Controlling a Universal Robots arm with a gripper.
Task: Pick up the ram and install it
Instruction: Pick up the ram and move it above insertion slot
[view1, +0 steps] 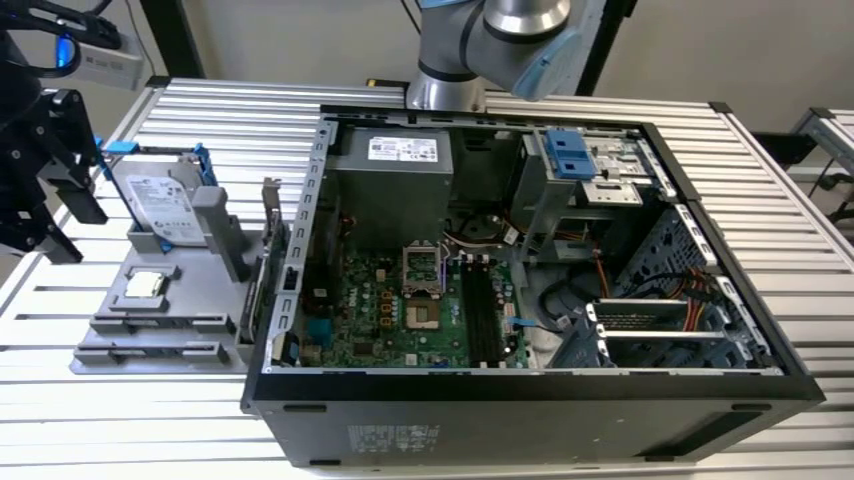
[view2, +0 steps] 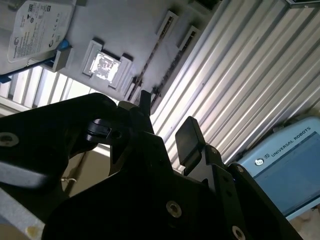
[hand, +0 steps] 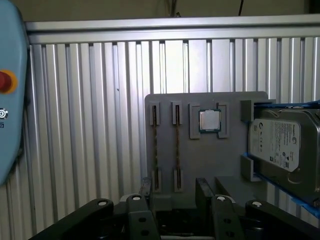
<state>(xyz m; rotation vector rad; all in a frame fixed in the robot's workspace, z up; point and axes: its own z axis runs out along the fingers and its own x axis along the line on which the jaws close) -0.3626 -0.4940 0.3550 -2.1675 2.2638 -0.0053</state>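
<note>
While the gripper (hand: 174, 192) hangs over the tray (hand: 225, 165), its fingers (hand: 202, 186) stand apart, empty. The tray lies at the exterior view's left.

On the desk (view1: 774, 200), the tray (view1: 160, 330) lies at the exterior view's left of the open computer case (view1: 534, 398). On the tray, the hard drive (view1: 160, 205) stands behind the processor (view1: 144, 285). My fingers (hand: 202, 192) hang near the tray's edge.

Counter (view1: 787, 190): ribbed bare metal, satin sheen.
Tray (hand: 210, 165): grey plastic, matt, smooth.
Drive (hand: 282, 145): metal, glossy paper label.
Chip (hand: 209, 120): bright polished metal lid.
End effector (hand: 174, 194): black, matt, with shiny screw heads.
Case (view1: 534, 405): black matt outside, bare grey sheet metal inside.
</note>
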